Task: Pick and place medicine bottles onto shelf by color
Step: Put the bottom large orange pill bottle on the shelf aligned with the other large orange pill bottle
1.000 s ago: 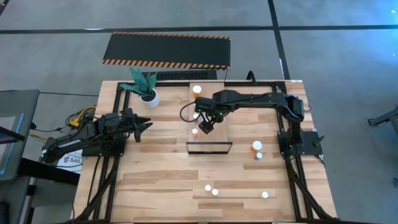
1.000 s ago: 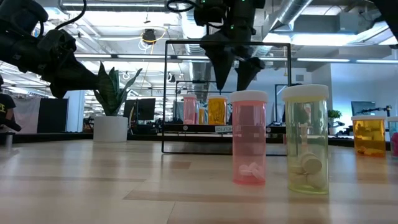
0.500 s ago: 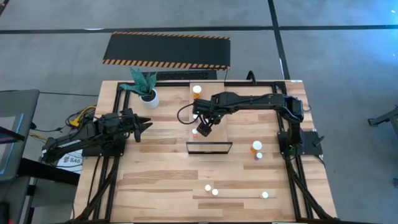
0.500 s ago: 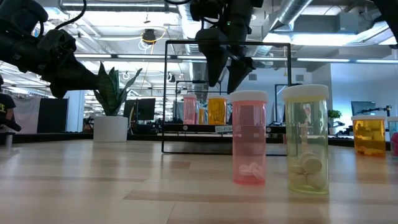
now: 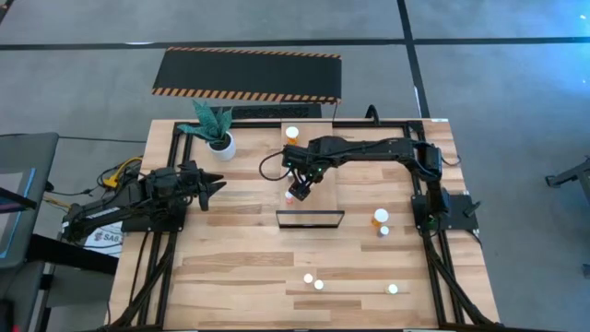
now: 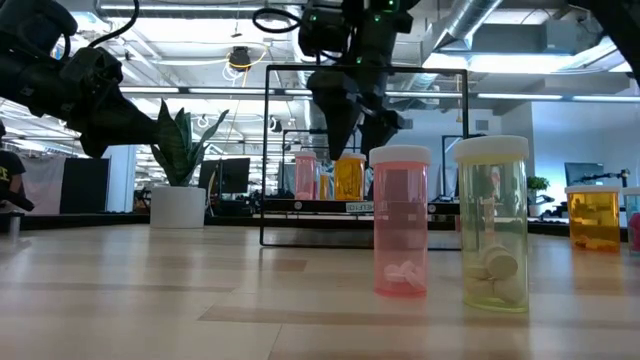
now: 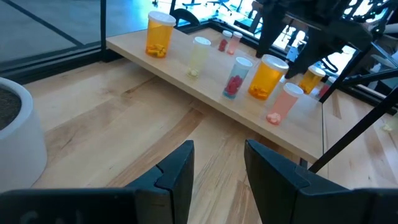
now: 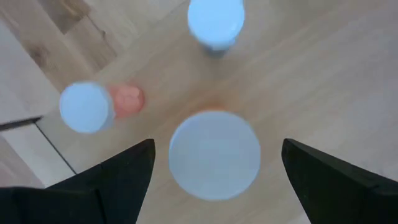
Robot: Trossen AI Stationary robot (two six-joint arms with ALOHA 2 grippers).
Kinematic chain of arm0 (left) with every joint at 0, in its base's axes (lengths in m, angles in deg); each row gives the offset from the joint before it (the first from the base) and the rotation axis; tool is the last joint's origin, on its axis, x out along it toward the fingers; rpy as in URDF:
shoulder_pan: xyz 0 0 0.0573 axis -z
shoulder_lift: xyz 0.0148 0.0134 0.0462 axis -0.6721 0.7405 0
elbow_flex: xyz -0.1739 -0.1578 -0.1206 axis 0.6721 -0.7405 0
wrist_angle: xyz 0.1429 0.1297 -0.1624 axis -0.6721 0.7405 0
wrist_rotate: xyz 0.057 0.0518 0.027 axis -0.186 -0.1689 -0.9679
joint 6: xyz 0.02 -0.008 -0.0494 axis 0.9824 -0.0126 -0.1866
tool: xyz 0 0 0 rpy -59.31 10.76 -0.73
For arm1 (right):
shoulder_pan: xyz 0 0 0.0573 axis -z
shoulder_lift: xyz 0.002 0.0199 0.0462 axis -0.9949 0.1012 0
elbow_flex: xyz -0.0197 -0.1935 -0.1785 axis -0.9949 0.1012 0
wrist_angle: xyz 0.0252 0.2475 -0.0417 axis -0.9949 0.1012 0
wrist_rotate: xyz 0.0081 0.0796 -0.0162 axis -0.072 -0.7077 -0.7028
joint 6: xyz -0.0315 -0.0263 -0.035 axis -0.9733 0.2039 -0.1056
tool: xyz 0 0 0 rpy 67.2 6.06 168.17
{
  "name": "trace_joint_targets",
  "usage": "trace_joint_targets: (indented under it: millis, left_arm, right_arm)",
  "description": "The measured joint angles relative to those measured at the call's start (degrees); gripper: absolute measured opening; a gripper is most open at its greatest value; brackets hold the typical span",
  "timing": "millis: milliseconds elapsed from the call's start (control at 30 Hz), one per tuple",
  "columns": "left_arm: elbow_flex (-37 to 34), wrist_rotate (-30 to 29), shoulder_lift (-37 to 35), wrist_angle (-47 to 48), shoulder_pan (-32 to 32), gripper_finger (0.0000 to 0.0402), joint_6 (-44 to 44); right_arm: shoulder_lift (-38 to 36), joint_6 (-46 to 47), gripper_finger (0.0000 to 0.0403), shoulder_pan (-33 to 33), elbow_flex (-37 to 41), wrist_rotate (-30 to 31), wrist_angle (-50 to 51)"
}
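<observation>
The shelf (image 5: 324,184), a pale board with a dark frame at its near end, lies mid-table and bears several white-capped medicine bottles. In the left wrist view these are an orange one (image 7: 158,34), a yellowish one (image 7: 199,56), a red-pink one (image 7: 236,78), an orange one (image 7: 267,76) and a pink one (image 7: 283,102). My right gripper (image 5: 298,184) hangs open above them, pointing down. Its fingers stand on either side of a large white cap (image 8: 214,152) below it, clear of it. My left gripper (image 5: 218,184) waits partly open at the table's left.
Loose bottles stand on the table: a pink one (image 6: 400,220) and a yellowish one (image 6: 492,222) near the front, an orange one (image 5: 380,217) right of the shelf. A potted plant (image 5: 219,138) stands at the far left. A black mat (image 5: 247,74) lies beyond the table.
My right gripper has sunk a little toward the bottles on the shelf and drifted toward the table's left edge, its wrist rolling somewhat. It has stayed open.
</observation>
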Motion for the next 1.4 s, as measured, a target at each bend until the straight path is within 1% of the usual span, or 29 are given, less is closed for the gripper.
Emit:
trace_joint_targets:
  millis: [300,733,1133,1300,1400]
  left_arm:
    - [0.0,0.0,0.0,0.0,0.0,0.0128,0.0]
    - [0.0,0.0,0.0,0.0,0.0,0.0128,0.0]
    - [0.0,0.0,0.0,0.0,0.0,0.0128,0.0]
    - [0.0,0.0,0.0,0.0,0.0,0.0128,0.0]
    - [0.0,0.0,0.0,0.0,0.0,0.0128,0.0]
  right_arm:
    - [0.0,0.0,0.0370,-0.6,0.0,0.0,-0.6]
    - [0.0,0.0,0.0319,-1.2,1.7,0.4,-4.0]
    - [0.0,1.5,0.0313,-1.2,4.7,0.6,-6.6]
    - [0.0,1.7,0.0295,-1.1,4.7,0.8,-6.7]
    - [0.0,3.1,0.0284,-1.0,4.7,2.4,-6.8]
